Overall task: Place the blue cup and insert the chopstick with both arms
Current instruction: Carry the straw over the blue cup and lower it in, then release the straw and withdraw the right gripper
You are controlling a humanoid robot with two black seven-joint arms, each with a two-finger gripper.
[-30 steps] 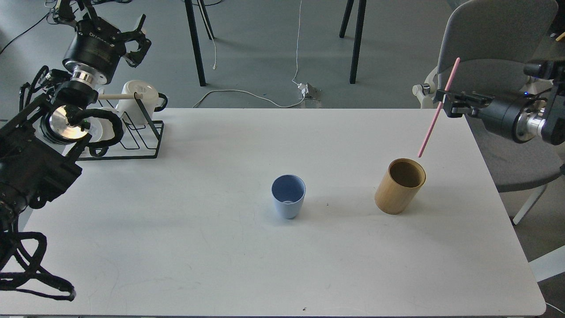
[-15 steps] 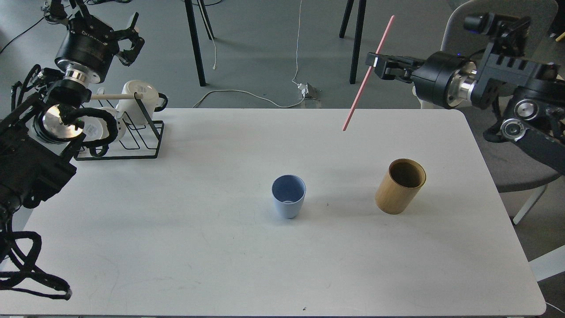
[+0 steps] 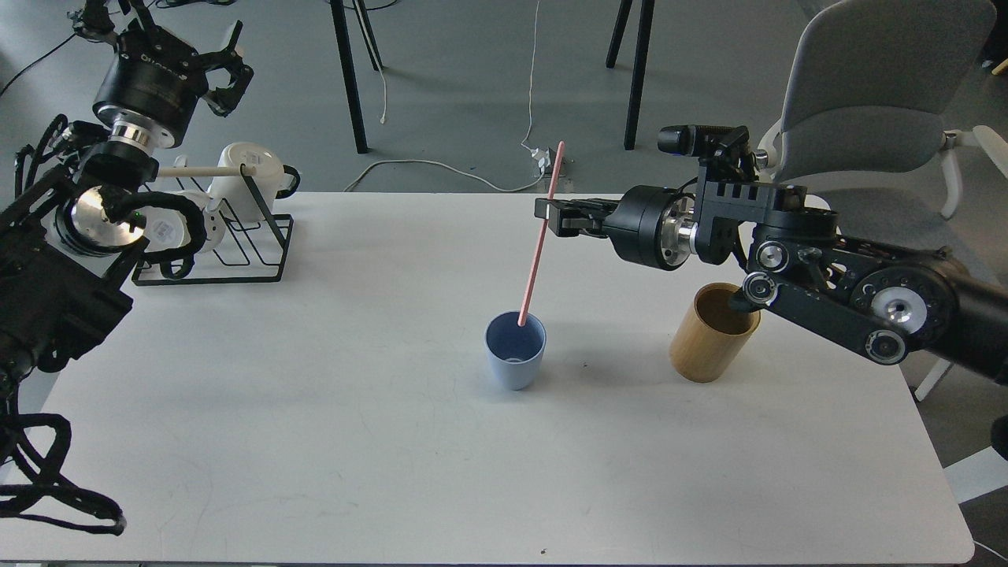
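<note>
The light-blue cup (image 3: 515, 350) stands upright near the middle of the white table (image 3: 354, 441). My right gripper (image 3: 551, 216) is shut on the pink chopstick (image 3: 539, 246) a little above its middle and holds it nearly upright over the cup. The stick's lower tip is at the cup's far rim. My left gripper (image 3: 223, 71) is open and empty, raised above the rack at the far left.
A tan bamboo cylinder (image 3: 713, 333) stands right of the cup, partly under my right arm. A black wire rack (image 3: 228, 244) with white mugs (image 3: 246, 179) and a pale wooden rod is at the back left. A grey chair (image 3: 874, 87) stands beyond the table's right edge.
My right arm has swung left and down with the pink chopstick, from above the bamboo cylinder to over the blue cup. The left arm has drawn back slightly.
</note>
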